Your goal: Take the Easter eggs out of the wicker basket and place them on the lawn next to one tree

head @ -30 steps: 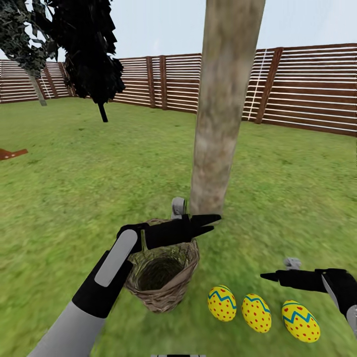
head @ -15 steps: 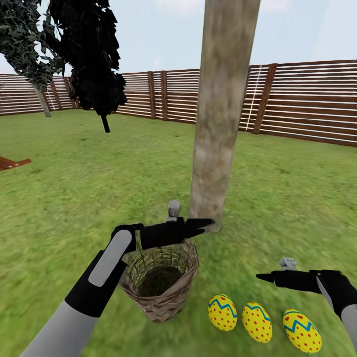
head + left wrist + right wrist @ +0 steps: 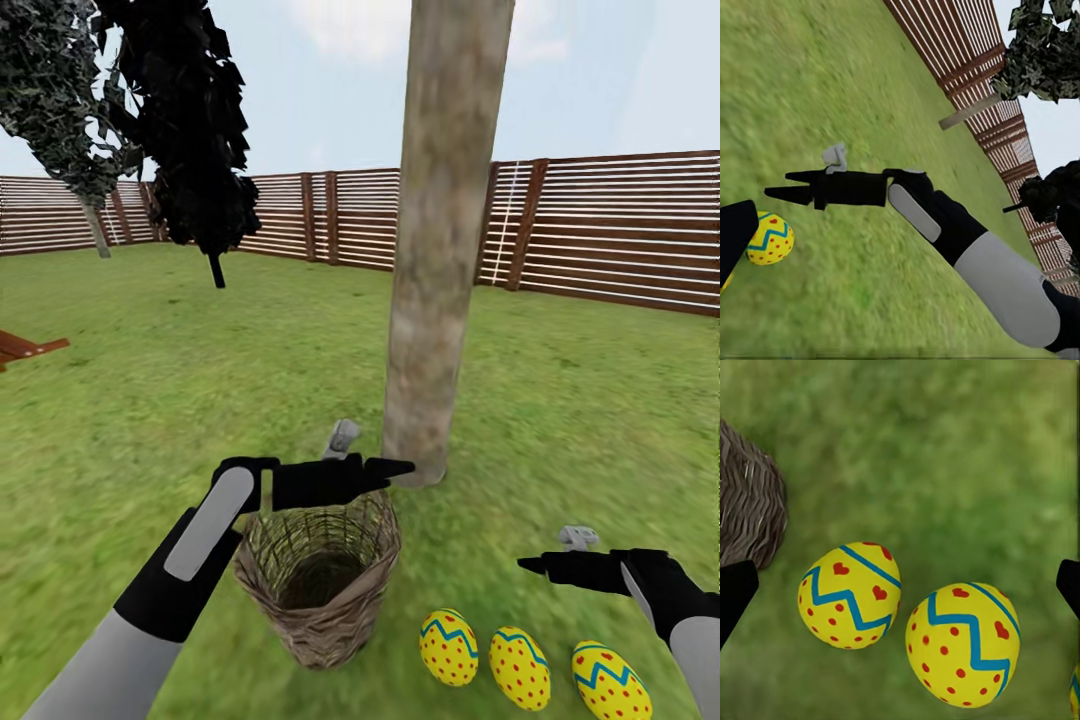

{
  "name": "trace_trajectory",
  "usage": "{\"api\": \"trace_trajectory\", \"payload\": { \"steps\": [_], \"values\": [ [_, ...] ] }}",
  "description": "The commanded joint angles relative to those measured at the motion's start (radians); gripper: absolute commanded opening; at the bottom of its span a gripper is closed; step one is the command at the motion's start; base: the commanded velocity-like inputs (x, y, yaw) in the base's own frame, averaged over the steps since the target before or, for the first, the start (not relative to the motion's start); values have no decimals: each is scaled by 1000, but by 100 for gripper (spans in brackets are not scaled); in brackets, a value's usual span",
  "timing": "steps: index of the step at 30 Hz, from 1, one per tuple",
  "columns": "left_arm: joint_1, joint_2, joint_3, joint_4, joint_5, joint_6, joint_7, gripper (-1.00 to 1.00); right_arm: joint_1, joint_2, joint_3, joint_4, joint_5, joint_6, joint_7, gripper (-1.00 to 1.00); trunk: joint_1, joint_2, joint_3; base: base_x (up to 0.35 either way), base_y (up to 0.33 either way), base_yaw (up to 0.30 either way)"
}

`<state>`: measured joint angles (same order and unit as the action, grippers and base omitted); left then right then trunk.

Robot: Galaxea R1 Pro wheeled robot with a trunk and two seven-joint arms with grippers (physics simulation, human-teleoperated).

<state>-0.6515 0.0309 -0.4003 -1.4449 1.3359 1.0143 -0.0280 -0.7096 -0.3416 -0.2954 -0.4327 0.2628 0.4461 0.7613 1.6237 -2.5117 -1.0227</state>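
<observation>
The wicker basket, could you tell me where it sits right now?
In the head view the wicker basket stands on the lawn under the left gripper, left of the three Easter eggs, near the tree.

Both arms were built alike: a pale grey upper segment, then a black forearm sleeve carrying a long rounded light-grey inlay panel along its top. Each ended in a matte black gripper, the left gripper (image 3: 395, 467) and the right gripper (image 3: 530, 566) alike, with slim fingers tapering to sharp points (almost beak-like from the head camera). A small light-grey block sat on top of each wrist, angular and slightly tilted. The left wrist camera showed the right gripper (image 3: 776, 185) with the same black casing and grey panel.
</observation>
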Motion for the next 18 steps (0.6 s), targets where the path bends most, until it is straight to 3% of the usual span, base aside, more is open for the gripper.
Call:
{"api": "trace_trajectory", "payload": {
  "steps": [1, 6, 8, 11, 15, 18],
  "values": [
    [1, 1, -6, 0, -3, 2, -3, 100, -1, 2, -8, -1, 9, 6, 6, 100, -1, 0, 3, -196, 0, 0],
    [3, 1, -53, -3, 2, 4, -3, 100, -1, 3, -8, -1, 9, 6, 3, 100, -3, 1, 22, -295, 0, 0],
    [4, 1, -84, -4, 29, 4, -3, 100, -1, 3, -8, -1, 9, 6, 2, 100, -4, 2, 30, -329, 0, 0],
    [8, 4, -91, -4, 43, 4, -3, 100, -1, 3, -8, 0, 9, 5, 1, 100, -5, 2, 42, -330, 0, 0],
    [11, 53, -126, -3, 48, 4, -3, 100, -1, 3, -8, 0, 8, 5, -8, 100, -7, 3, 57, -136, 0, 0],
    [12, 100, -167, -2, 49, 3, -3, 100, -1, 6, -8, 7, 8, 5, -64, 100, -8, 4, 69, -29, 0, 0]
  ]
}}
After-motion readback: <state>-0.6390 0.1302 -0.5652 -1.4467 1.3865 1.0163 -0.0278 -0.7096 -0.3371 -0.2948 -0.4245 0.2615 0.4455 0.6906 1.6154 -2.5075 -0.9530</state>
